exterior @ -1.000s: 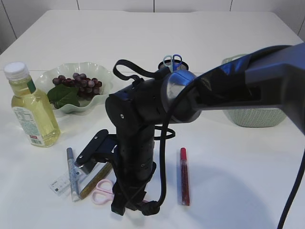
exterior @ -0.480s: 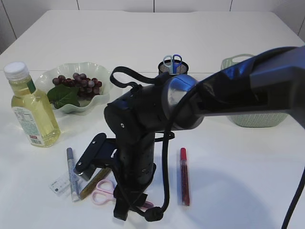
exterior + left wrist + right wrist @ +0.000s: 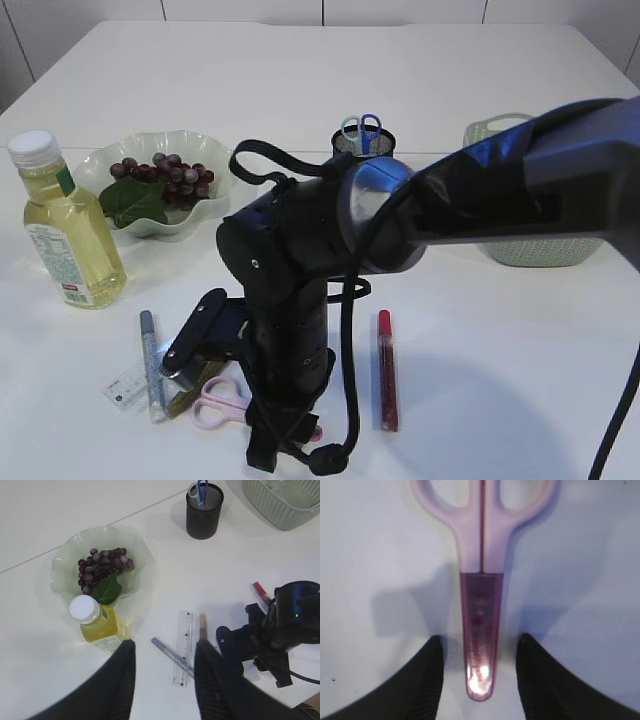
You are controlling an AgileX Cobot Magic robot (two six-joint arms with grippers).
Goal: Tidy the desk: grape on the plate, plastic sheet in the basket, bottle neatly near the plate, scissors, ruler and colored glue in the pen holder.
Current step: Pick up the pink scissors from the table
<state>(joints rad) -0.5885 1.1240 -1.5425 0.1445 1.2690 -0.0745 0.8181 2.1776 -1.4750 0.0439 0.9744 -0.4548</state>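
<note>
The pink scissors (image 3: 481,580) lie flat on the worktop (image 3: 500,380) between my right claw (image 3: 479,675)'s parted, empty jaws, ruler (image 3: 182,648) and glue sticks (image 3: 385,368) still loose at its 9 and 3 o'clock, grapes (image 3: 165,177) plated, bottle (image 3: 65,225) beside, left claw (image 3: 162,680) open overhead.

— Any lettering legible out there?
— Nothing readable. The bottle (image 3: 62,232) carries a printed label, too small to make out, and the ruler (image 3: 182,647) shows only fine tick marks, no clear digits.
</note>
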